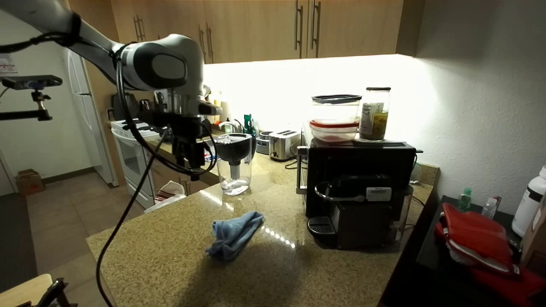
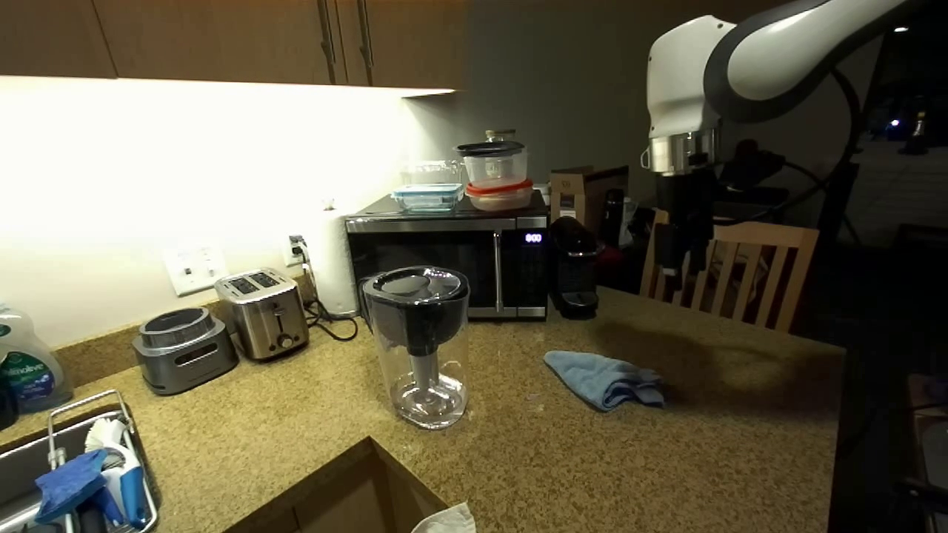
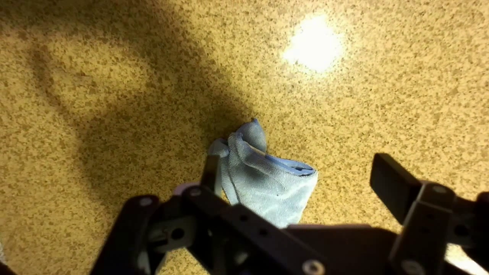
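A blue cleaning cloth point(image 3: 271, 187) lies crumpled on the speckled tan countertop point(image 2: 563, 459), near the water filter pitcher point(image 2: 418, 348) but apart from it. Its colour runs from a soft mid blue to a paler grey-blue where the light catches it. In the wrist view the fabric shows a fine ribbed weave, loose creases, a brighter blue strip along one folded edge with a small dark gap inside the fold, and a rounded, bunched lobe at one end; part of the cloth is hidden behind the gripper point(image 3: 298, 177). In an exterior view it narrows to a flattish tip at the end nearer the pitcher, while the opposite end gathers into thicker, stacked folds.

The gripper stands wide and empty, its two black fingers point(image 3: 395, 187) spread well apart. In both exterior views it hangs above the countertop, clear of the cloth. A black pod coffee machine point(image 1: 362, 213) stands on the same countertop, well apart from the cloth and beside the microwave point(image 2: 448, 255), and a stainless-steel toaster point(image 2: 264, 314) sits on the far side of the pitcher
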`<state>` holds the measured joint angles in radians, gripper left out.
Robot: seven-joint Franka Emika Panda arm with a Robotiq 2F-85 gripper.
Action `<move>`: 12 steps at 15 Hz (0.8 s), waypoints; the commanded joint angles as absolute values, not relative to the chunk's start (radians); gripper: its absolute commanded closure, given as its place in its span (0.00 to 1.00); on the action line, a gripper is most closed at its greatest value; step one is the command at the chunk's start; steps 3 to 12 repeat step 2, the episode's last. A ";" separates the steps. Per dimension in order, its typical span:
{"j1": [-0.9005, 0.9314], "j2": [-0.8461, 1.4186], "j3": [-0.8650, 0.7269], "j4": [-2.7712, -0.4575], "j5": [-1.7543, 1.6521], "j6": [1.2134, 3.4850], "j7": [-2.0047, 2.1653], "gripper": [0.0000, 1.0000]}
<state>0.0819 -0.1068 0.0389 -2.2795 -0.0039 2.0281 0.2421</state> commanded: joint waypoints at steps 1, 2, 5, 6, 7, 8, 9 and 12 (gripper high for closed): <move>0.070 -0.107 0.051 -2.278 -0.002 2.026 0.241 0.00; 0.070 -0.107 0.051 -2.278 -0.002 2.026 0.241 0.00; 0.070 -0.107 0.051 -2.278 -0.002 2.026 0.241 0.00; 0.070 -0.107 0.051 -2.278 -0.002 2.026 0.241 0.00; 0.070 -0.107 0.051 -2.278 -0.002 2.026 0.241 0.00; 0.070 -0.107 0.051 -2.278 -0.002 2.026 0.241 0.00; 0.070 -0.107 0.051 -2.278 -0.002 2.026 0.241 0.00; 0.070 -0.107 0.051 -2.278 -0.002 2.026 0.241 0.00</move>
